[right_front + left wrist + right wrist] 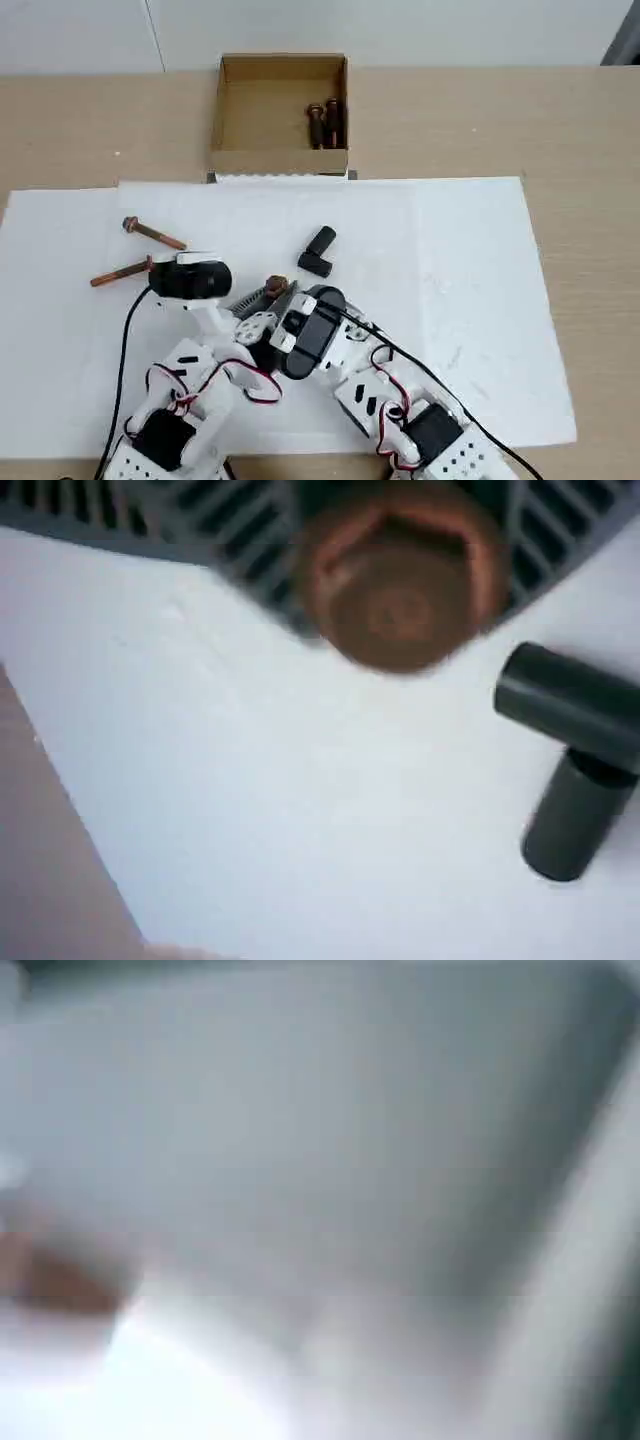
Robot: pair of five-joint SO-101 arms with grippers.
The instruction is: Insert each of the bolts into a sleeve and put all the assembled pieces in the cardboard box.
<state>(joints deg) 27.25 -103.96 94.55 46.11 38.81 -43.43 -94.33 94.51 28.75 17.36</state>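
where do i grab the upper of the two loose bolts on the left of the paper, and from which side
Take the upper bolt at mid-shank, coming straight down from above with the fingers closing across its length. It lies flat and slanted on the white paper, head at its left end, and the lower bolt lies apart, so both fingers should fit.

Bench (580, 120): light wood | white paper sheet (460, 250): flat on bench, covering near part | wall (400, 30): pale, behind bench
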